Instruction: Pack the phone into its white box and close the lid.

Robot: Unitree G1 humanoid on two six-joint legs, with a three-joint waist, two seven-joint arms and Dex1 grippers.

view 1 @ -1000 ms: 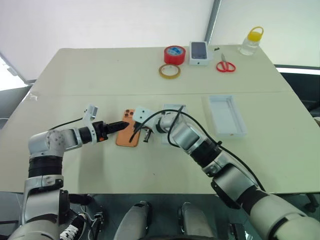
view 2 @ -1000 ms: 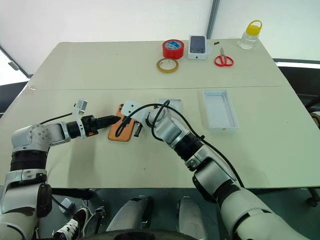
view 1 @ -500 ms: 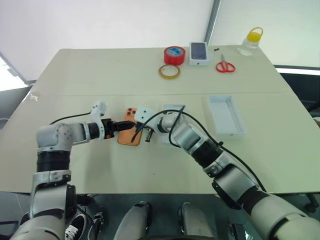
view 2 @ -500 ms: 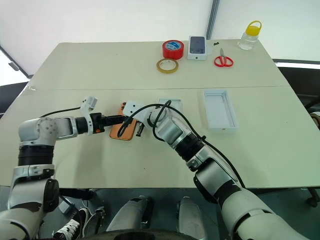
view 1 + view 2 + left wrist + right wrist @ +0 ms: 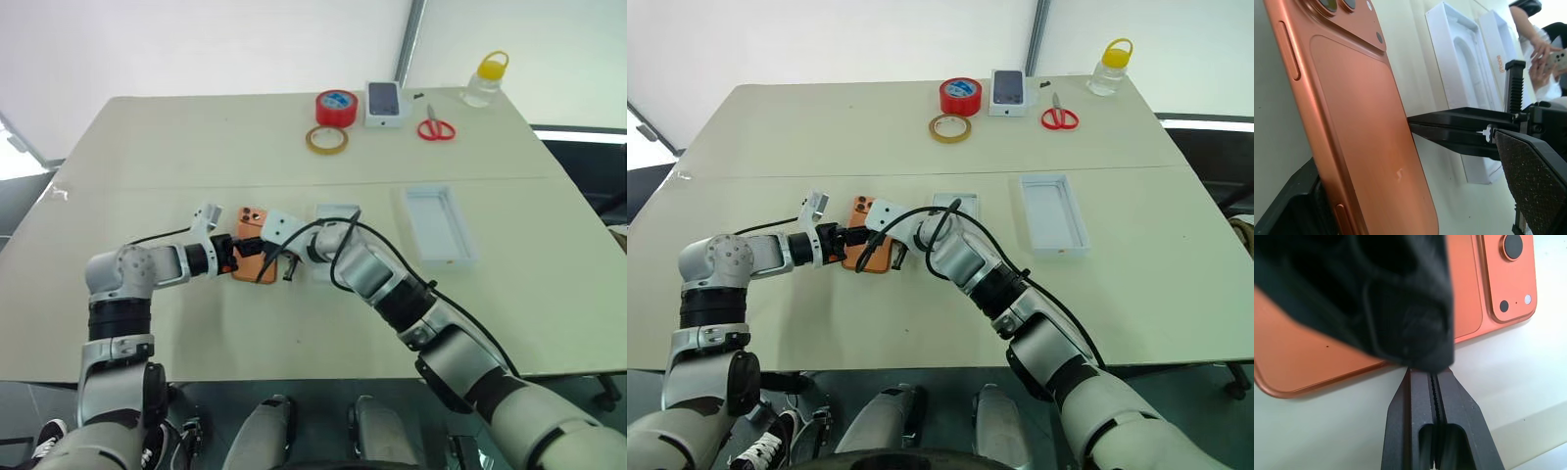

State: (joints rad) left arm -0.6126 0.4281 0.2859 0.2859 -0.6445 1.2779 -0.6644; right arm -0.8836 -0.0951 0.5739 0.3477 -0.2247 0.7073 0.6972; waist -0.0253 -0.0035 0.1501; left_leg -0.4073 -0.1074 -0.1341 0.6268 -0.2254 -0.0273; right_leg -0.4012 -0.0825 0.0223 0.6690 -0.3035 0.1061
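1. Phone (image 5: 253, 257): orange, back up, lens cluster at its far end, lying on the counter (image 5: 196, 147) left of centre, between the two grippers.
2. Left gripper (image 5: 238, 260): at the phone's left edge, jaws spread wide astride the phone, one finger (image 5: 1533, 171) over the orange back and the other down at the phone's left edge; cannot tell if either presses on it.
3. Right gripper (image 5: 289, 266): just right of the phone, jaws pressed together on nothing, tips (image 5: 1422, 382) down at the counter against the phone's right long edge.
4. White box (image 5: 338, 217): just right of the right gripper, partly hidden behind that arm; inside not readable from the head views.
5. Lid (image 5: 439, 225): open white tray, well right of the phone, lying lengthwise near to far.
6. Far edge of the counter, left to right: yellowish tape ring (image 5: 326, 140), red tape roll (image 5: 336, 107), white box with a printed phone picture (image 5: 385, 103), red-handled scissors (image 5: 435, 127), clear bottle with a yellow cap (image 5: 486, 80).
7. Person's hands (image 5: 1542, 54) with a small pale object, seen past the boxes in the left wrist view.
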